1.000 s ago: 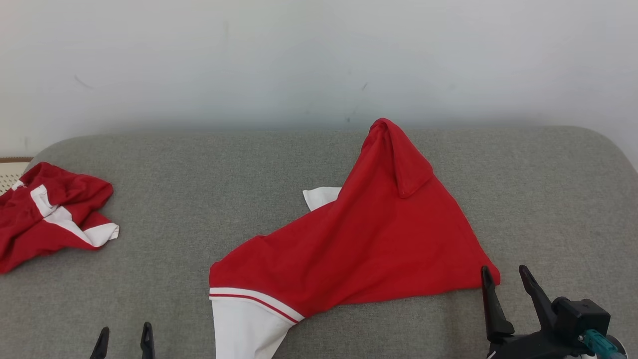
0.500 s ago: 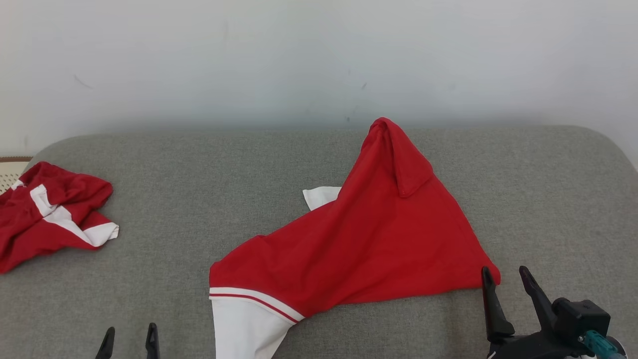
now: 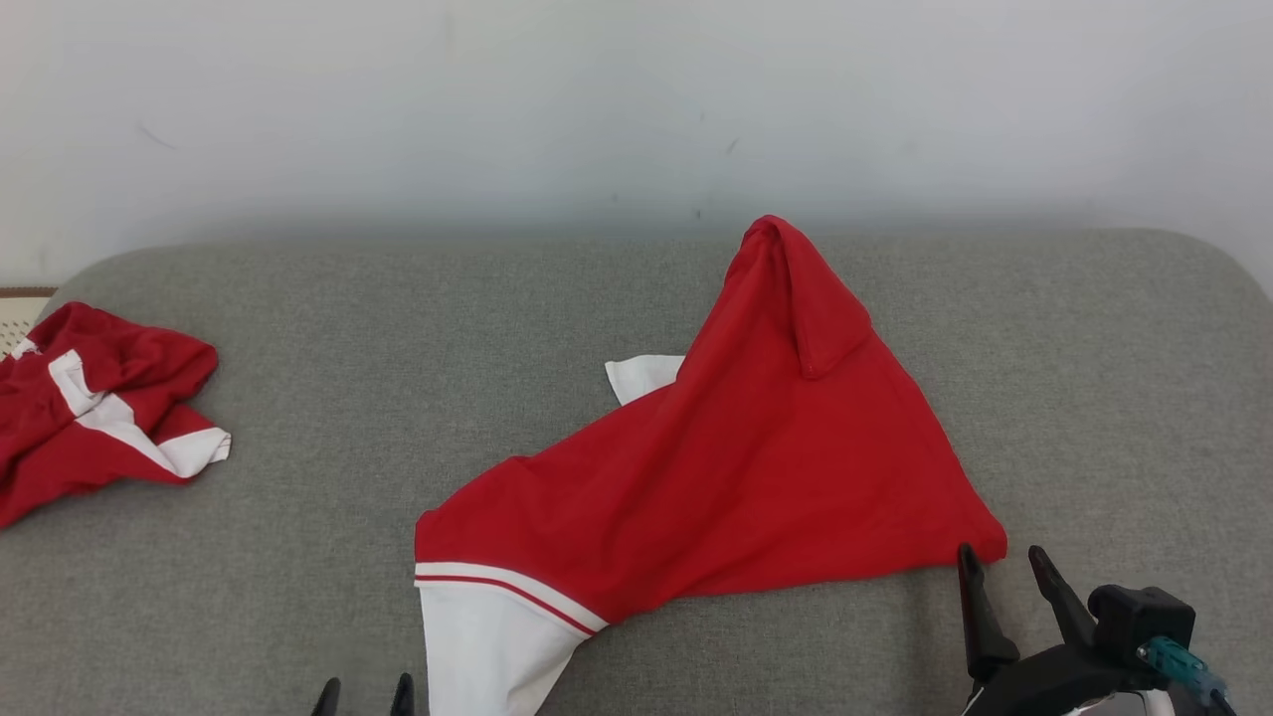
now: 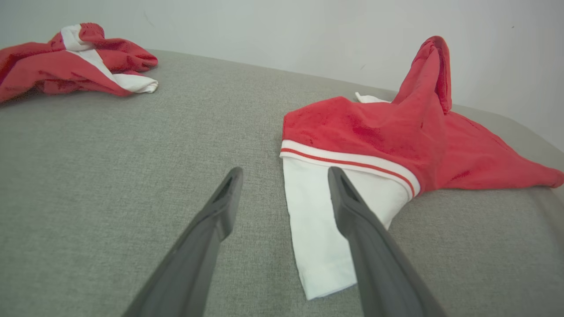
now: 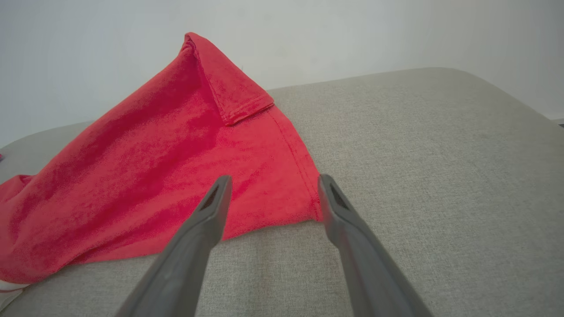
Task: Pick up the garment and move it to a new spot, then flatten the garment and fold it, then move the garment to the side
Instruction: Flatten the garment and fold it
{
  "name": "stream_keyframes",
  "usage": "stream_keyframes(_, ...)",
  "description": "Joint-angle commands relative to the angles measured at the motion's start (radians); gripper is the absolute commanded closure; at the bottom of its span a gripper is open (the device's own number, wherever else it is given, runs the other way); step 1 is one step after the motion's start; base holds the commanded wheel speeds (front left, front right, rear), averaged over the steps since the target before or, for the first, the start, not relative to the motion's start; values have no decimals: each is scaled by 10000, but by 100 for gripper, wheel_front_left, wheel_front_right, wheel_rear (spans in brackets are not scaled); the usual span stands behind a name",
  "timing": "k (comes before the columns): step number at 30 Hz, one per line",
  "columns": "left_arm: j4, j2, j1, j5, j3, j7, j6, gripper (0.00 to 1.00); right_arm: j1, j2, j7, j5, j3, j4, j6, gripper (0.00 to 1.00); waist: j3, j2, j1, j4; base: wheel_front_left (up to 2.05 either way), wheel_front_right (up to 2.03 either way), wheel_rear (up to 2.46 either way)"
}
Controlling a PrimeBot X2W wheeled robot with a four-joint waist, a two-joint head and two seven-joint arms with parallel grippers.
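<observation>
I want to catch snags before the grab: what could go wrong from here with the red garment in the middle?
1. The open left gripper points at the white sleeve, the open right gripper at the red corner. Lifting by such uneven points may twist the garment.
2. Its far end stands up in a folded peak, which could stay creased during flattening.
3. A second red garment lies at the left; a move that way might overlap it.

Homelike room: grey upholstered cushion [image 3: 298, 398], white wall [image 3: 398, 99].
</observation>
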Motion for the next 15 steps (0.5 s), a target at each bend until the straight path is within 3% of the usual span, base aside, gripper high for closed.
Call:
stream_keyframes(1, 227, -113, -145, -206, -88, -93, -154, 0, -199, -62, 38, 58, -37, 310, -4, 0, 134, 0, 0, -6, 0, 0, 0)
stream_keyframes(8, 1439, -270, -625, -277, -582, -222, -681, 0, -1127, -253, -155, -52, -98, 1642, -3, 0, 573, 0, 0, -5, 0, 0, 0)
stream_keyframes(15, 2245, -348, -928, -119, -980, -334, -898, 0, -2140, -513, -348, -226, -134, 2748, -3, 0, 1059, 0, 0, -52, 0, 0, 0)
